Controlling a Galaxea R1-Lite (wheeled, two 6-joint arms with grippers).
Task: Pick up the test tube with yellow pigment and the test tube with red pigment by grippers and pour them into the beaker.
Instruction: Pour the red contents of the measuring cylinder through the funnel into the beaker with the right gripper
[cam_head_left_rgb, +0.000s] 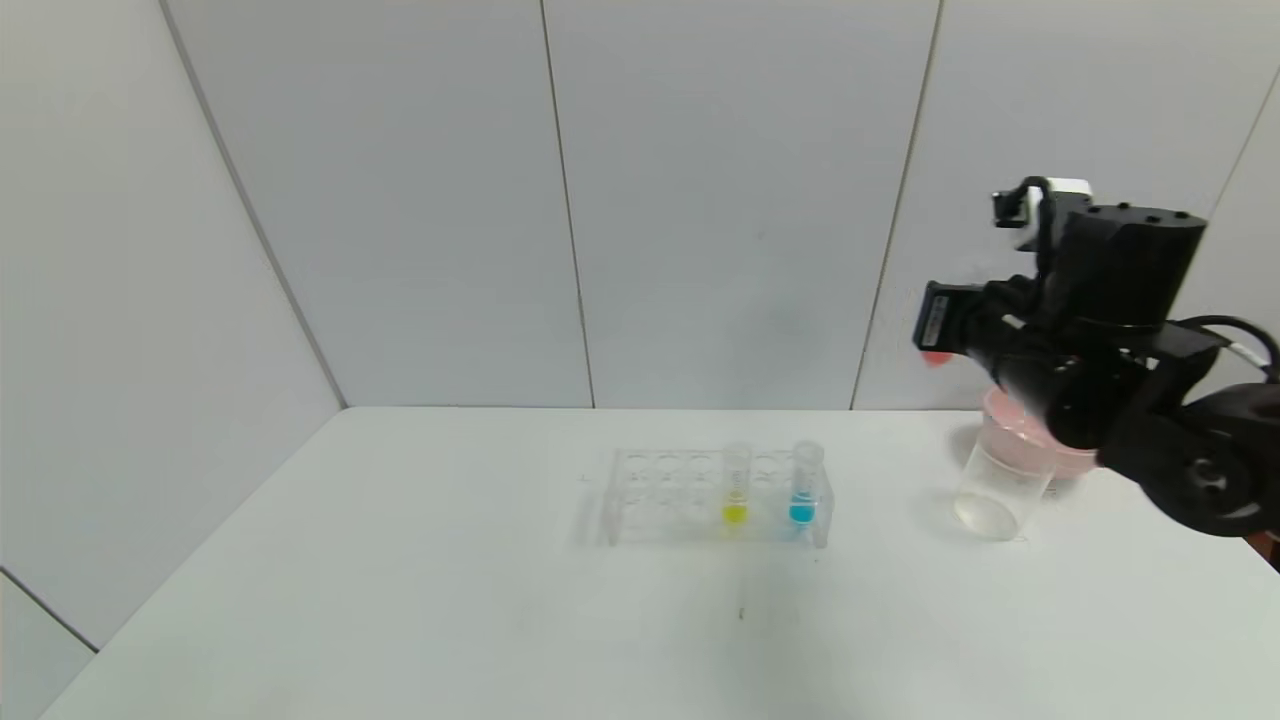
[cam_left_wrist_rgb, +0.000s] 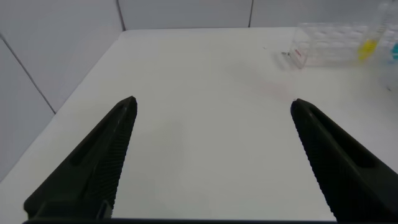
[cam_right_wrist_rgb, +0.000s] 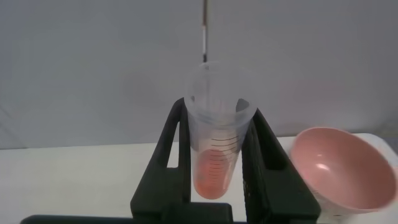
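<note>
Right wrist view: right tool (cam_right_wrist_rgb: 214, 155) pinching red tube (cam_right_wrist_rgb: 216, 140), red-orange liquid at its rounded end, graduation marks on wall; pink bowl (cam_right_wrist_rgb: 339, 165) beside. Head view shows only red tip (cam_head_left_rgb: 933, 357) past tool, raised above beaker (cam_head_left_rgb: 998, 480) on bench (cam_head_left_rgb: 400, 580). Yellow tube (cam_head_left_rgb: 735, 485) upright in rack (cam_head_left_rgb: 660, 495), next to blue tube (cam_head_left_rgb: 805, 485). Left tool (cam_left_wrist_rgb: 211, 162) spread wide over bare bench, seen only in left wrist view.

The test tube with red pigment (cam_right_wrist_rgb: 213, 152) bears printed graduation marks, too small to read.
</note>
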